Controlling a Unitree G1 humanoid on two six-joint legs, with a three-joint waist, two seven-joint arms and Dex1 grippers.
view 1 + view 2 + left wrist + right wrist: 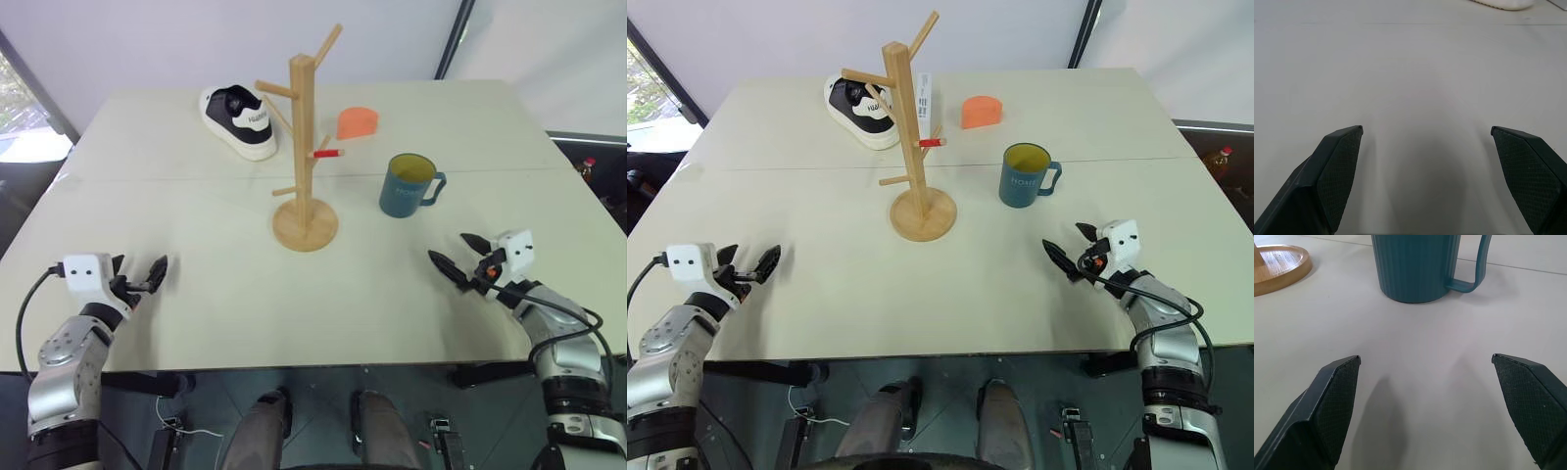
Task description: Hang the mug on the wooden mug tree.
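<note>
A: Right pincer (462, 255) hovers low over the surface (196, 323), jaws wide apart, nothing between them. It aims at the mug (409, 185), near but not touching.

B: Left side?

A: Left pincer (145, 277) also spread apart and empty, over bare surface at the near left, well away from everything.

B: Mug position?

A: Upright on the surface, to the right of the tree (304, 147) and apart from its base. Handle (434, 188) points to the robot's right. In the right wrist view the mug body (1415, 267) sits ahead of the jaws, with the handle (1476, 269) off to one side.

B: Anything else on the surface?

A: A shoe (238, 120) behind the tree on the left, an orange piece (358, 121) behind it on the right. Neither blocks the approach.

B: Risks?

A: My reading: first, the grasp. Glazed ceramic, round wall; closing off-centre could spin the mug or tip it. Second, if the jaws cover the handle loop, no peg can enter it. Gripping the body opposite the handle looks safer. Third, the tree is tall on a small disc base; a sideways shove from the mug while threading a peg could topple it. The red-tipped peg (328, 154) faces the mug side and looks the most reachable.
</note>
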